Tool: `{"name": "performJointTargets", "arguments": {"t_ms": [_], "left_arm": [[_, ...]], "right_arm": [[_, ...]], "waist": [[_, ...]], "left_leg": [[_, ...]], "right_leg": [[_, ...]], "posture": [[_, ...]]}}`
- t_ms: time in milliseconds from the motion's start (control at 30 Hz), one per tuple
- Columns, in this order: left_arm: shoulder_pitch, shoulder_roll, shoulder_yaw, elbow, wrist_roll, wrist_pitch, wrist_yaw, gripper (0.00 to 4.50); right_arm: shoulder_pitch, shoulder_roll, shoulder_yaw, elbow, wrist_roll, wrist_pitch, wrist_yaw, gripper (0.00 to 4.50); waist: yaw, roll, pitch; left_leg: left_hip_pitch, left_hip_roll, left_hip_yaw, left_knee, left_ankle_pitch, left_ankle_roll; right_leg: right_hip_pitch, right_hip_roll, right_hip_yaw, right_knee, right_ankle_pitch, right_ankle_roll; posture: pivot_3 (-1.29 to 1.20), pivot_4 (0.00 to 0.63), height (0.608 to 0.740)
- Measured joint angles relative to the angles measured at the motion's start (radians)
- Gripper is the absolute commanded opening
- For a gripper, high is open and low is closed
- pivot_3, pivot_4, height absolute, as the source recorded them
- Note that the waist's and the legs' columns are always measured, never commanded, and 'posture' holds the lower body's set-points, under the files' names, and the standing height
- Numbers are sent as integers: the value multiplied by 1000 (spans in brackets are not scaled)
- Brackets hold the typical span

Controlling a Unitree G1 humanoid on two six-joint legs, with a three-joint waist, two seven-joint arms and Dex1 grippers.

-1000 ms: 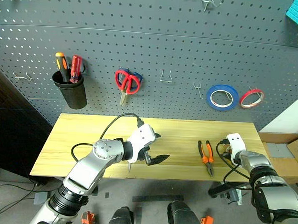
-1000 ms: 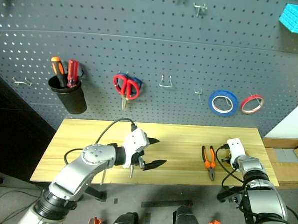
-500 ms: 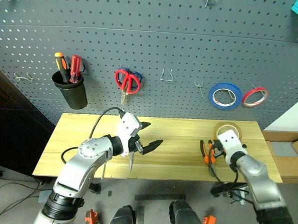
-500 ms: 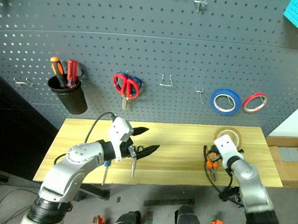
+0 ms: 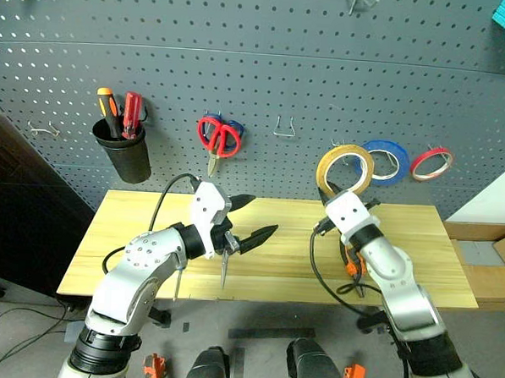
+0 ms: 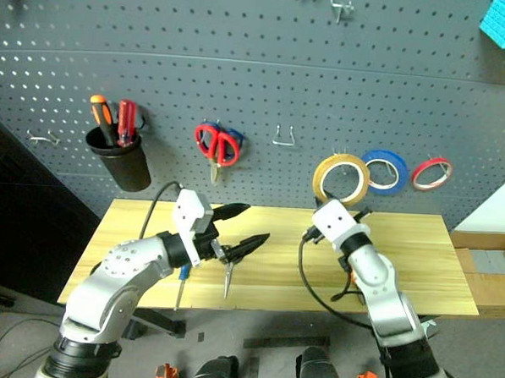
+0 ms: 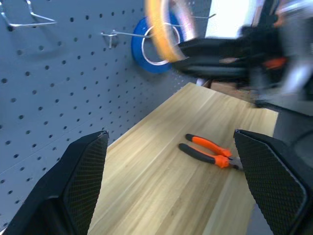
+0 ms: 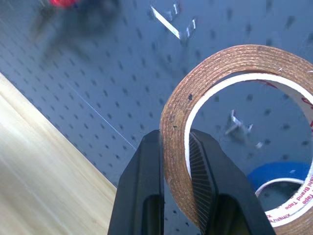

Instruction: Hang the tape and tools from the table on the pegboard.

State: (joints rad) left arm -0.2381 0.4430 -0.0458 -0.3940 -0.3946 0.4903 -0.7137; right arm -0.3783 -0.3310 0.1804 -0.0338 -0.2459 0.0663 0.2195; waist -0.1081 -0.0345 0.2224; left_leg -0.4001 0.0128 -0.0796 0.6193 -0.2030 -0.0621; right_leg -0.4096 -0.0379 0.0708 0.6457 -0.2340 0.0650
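The large dark grey perforated metal pegboard [image 5: 258, 79] fills the wall, and below it stands the rectangular table of light yellow wood planks [image 5: 149, 226]. The right arm reaches up from about five o'clock, its white wrist raised toward the board; the right gripper [image 8: 175, 147] is clamped across the rim of the thin yellow translucent tape roll [image 5: 345, 168], holding the ring upright in front of the board, just at nine o'clock of the glossy blue tape roll [image 5: 381, 162] hanging on its hook. Faint red lettering on the yellow roll's white inner core is too small to read. The left arm bends in from seven o'clock, and the left gripper [image 5: 249, 218] hovers level above the table with its textured black fingers spread wide and empty. The orange-and-black-handled pliers [image 7: 208, 151] lie flat on the wood near the right arm.
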Motion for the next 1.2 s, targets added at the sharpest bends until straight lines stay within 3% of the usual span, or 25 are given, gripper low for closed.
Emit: {"name": "performJointTargets", "arguments": {"t_ms": [233,467,633,867,1000,1200], "left_arm": [[-11,2,-10,1,1,-11,-1,4347],[-3,26,-14,4,8,-17,0,4347],[30,108,-21,32,43,-43,-44,4347],[36,145,-27,91,51,-46,-96,4347],[30,146,-29,96,51,-47,-108,4347],[29,145,-34,97,56,-48,-110,4347]], "right_arm": [[-161,27,-26,295,32,-71,-6,450],[-31,33,-37,183,55,-59,12,2700],[180,51,-65,-39,74,195,22,4364],[206,163,-145,-129,139,755,-4,4472],[131,170,-173,-71,152,874,-27,4472],[82,163,-210,50,160,898,-59,4472]], "waist": [[-1,0,0],[5,0,0],[10,0,0],[5,1,0],[1,1,0],[-2,1,0]], "left_leg": [[0,0,0,-5,0,0],[0,0,0,-7,0,0],[1,0,0,-7,0,0],[1,1,0,-5,0,0],[0,1,0,-5,0,0],[0,1,0,-8,0,0]], "right_leg": [[-1,0,0,-1,1,2],[-2,0,0,-1,0,1],[-2,0,0,0,0,0],[-2,0,0,1,-3,-6],[-3,0,0,0,-2,-5],[-3,0,0,0,-1,0]], "posture": [[-96,183,740],[-104,185,740],[-124,194,740],[-124,194,740],[-131,193,740],[-120,189,740]]}}
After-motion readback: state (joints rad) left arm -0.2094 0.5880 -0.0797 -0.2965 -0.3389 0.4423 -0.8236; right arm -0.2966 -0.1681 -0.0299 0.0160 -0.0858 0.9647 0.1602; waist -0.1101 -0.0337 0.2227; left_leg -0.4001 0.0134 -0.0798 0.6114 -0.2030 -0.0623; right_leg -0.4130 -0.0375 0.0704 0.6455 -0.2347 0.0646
